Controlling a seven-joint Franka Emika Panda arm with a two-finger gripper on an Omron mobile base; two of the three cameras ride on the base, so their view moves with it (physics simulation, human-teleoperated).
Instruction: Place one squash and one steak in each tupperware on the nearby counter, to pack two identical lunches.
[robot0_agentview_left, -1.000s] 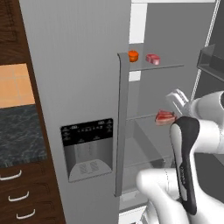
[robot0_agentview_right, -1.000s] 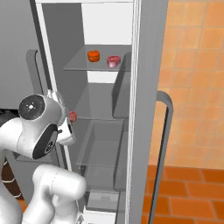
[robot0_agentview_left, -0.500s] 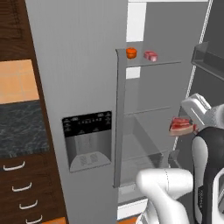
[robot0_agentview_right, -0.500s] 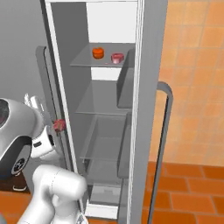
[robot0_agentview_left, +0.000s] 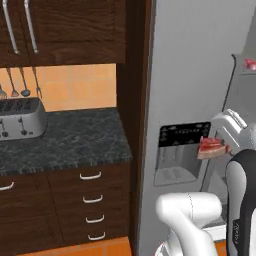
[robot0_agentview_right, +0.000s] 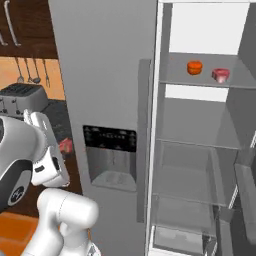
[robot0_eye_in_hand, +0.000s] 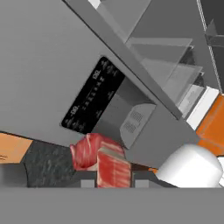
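Observation:
My gripper is shut on a red steak with white streaks and holds it in the air in front of the fridge's closed left door. The same held steak sits between the finger tips in the hand view, and it peeks out beside the hand as a steak in the right base view. On the upper shelf of the open fridge sit an orange squash and a pink-red steak chunk. The dark speckled counter lies to the left. The tupperware is out of view.
A silver toaster stands on the counter under hanging utensils. Dark wooden drawers run below the counter. The fridge door carries a black dispenser panel. The fridge's right side stands open with bare glass shelves.
Both base views have swung left, from the fridge's inside toward the counter. The gripper has come out of the fridge with the steak still in it.

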